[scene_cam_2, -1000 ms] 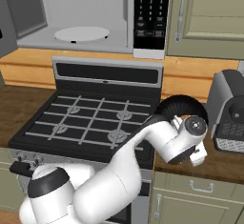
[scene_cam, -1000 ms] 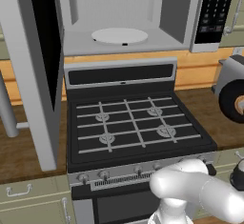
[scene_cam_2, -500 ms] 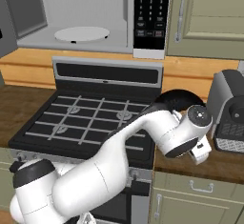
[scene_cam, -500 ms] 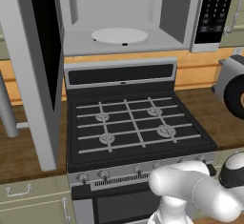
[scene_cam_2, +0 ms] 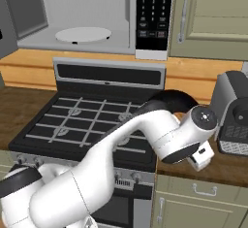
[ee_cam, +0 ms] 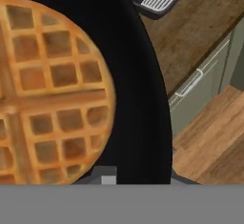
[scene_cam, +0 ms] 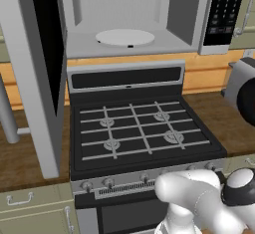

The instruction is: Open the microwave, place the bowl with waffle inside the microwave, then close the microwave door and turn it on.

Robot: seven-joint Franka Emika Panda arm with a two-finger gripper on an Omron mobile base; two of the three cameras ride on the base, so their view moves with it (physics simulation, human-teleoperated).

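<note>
Bowl (ee_cam: 143,99) w/ waffle (ee_cam: 52,94) sits right up against hand cam, rim at pincer base; looks clamped on near rim, jaws nearly closed, fingertips hidden. Bowl is over counter (ee_cam: 200,32), between stove and coffee machine. Microwave (scene_cam: 124,24) cavity open above stove (scene_cam: 139,133); microwave door (scene_cam: 37,73) swung wide left. Coffee machine (scene_cam_2: 235,113) near counter's right end.
</note>
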